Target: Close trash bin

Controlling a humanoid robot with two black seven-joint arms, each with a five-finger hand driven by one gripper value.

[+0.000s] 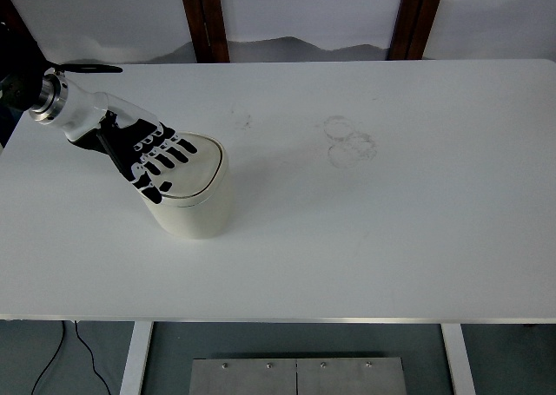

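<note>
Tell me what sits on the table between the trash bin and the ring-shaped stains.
Nothing: in the head view, the table is bare between the trash bin and the ring stains.

a cream trash bin [195,204] stands on the left part of the white table [391,239]. the robot's left hand [152,156] comes in from the left edge and lies flat over the bin's lid [200,165], fingers [178,152] stretched out across its top. faint ring marks [349,141] stain the table further right, well apart from the bin.
</note>
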